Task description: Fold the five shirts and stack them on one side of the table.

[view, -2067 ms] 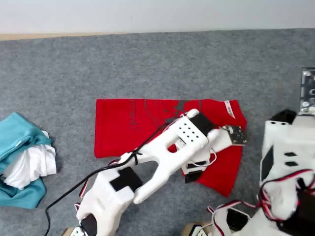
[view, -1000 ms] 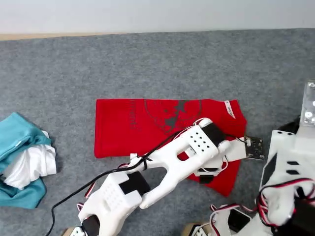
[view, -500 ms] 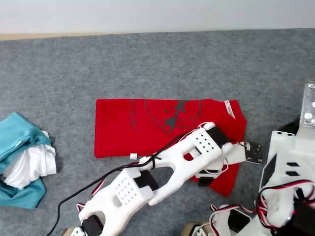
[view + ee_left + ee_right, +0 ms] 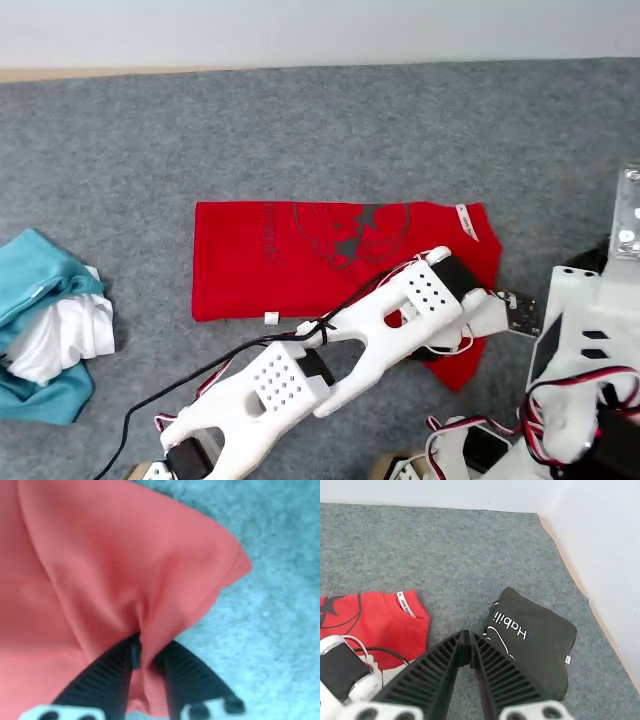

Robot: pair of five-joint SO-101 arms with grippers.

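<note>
Red shirt (image 4: 280,255): we are seeing it lying flat at the centre of the table (image 4: 400,130), collar toward 3 o'clock.
Left gripper (image 4: 145,652): it is pinching the shirt's 4 o'clock corner, with fabric bunching between the jaws. We are guessing this is for folding the corner inward.
Right gripper (image 4: 470,642): it is hovering with its jaws pressed together on nothing.
Dark shirt (image 4: 535,640): it is sitting folded toward 3 o'clock, likely starting the stack.
Teal-and-white pile (image 4: 45,320): it is lying unfolded at 9 o'clock.
</note>
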